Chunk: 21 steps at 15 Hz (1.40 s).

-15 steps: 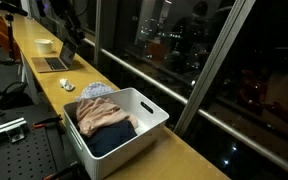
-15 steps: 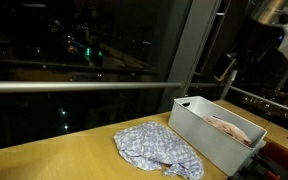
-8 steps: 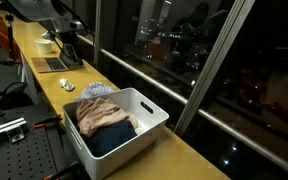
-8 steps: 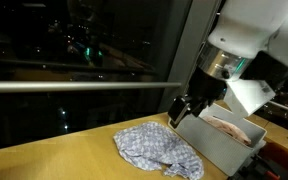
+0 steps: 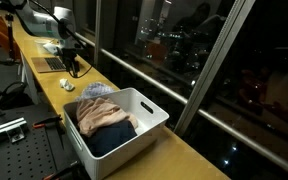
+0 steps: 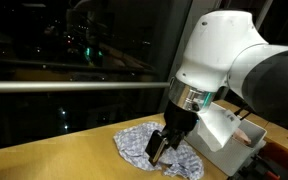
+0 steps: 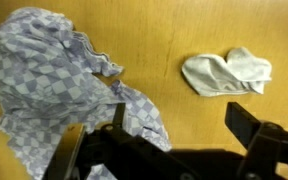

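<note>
Indoors, night: wooden counter (image 6: 54, 160) by dark window (image 6: 64, 50); fingers (image 7: 246, 125) released beside checkered cloth (image 7: 44, 70).

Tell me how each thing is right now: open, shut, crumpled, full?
pincer: open, holding nothing, over the table between the checkered cloth and the white cloth.
checkered cloth: crumpled in a heap on the table, outside the bin.
white cloth: bunched up on the table, apart from the checkered one.
white bin: upright, no lid, partly filled.
clothes: piled loosely inside the bin.
</note>
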{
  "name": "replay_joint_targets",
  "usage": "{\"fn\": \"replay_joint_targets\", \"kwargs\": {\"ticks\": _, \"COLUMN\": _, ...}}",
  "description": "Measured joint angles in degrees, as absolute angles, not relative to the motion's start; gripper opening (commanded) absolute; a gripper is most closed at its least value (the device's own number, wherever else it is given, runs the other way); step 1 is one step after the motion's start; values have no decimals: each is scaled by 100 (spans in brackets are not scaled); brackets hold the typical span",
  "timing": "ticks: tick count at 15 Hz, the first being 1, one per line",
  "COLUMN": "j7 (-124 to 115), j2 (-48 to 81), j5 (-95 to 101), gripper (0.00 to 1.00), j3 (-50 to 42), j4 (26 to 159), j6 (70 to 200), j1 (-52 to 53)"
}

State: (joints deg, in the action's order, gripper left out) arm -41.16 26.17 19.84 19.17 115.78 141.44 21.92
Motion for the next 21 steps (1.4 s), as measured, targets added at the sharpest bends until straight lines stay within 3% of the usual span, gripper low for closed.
{"fn": "replay_joint_targets", "kwargs": {"ticks": 13, "j7": -2072, "j2": 4915, "j5": 571, "gripper": 100, "j3": 1650, "j4": 9254, "j6": 13945, "j1": 2704}}
{"fn": "replay_joint_targets", "kwargs": {"ticks": 21, "j7": -2084, "j2": 5352, "j5": 479, "gripper": 100, "j3": 1404, "j4": 7895, "j6": 12020, "j1": 3046}}
